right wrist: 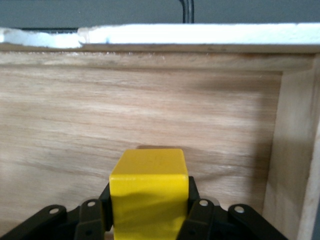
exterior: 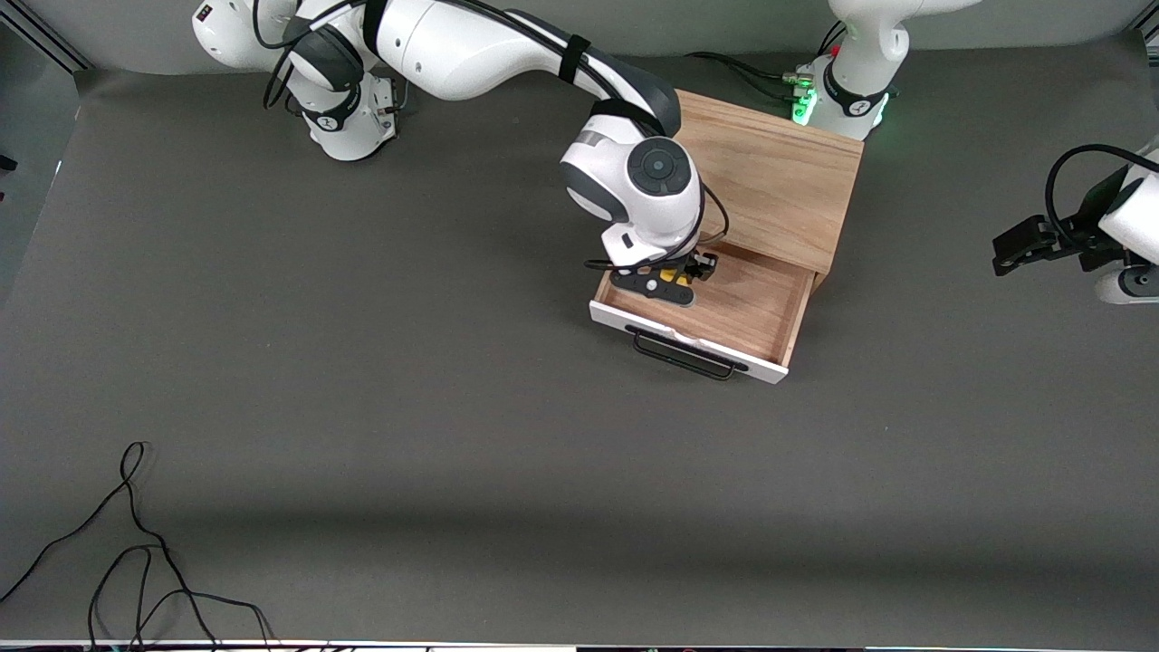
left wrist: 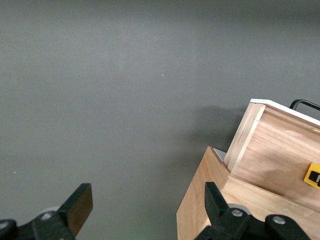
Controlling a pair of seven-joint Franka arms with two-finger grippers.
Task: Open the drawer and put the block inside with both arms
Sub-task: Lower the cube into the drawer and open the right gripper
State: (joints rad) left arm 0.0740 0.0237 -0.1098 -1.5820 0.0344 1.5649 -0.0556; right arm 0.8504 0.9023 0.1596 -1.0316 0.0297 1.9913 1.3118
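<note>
Drawer (exterior: 724, 312) stands pulled well out of the oak box (exterior: 770, 181), so the opening step looks done. Right gripper (exterior: 675, 281) hangs low over the drawer's floor with its jaws opening around the yellow block (right wrist: 149, 192), which is still between them. Left gripper (left wrist: 145, 210) waits over bare counter (exterior: 362, 407) at the left arm's end, jaws spread wide and empty. What seems left: finish letting the block go and withdraw.
</note>
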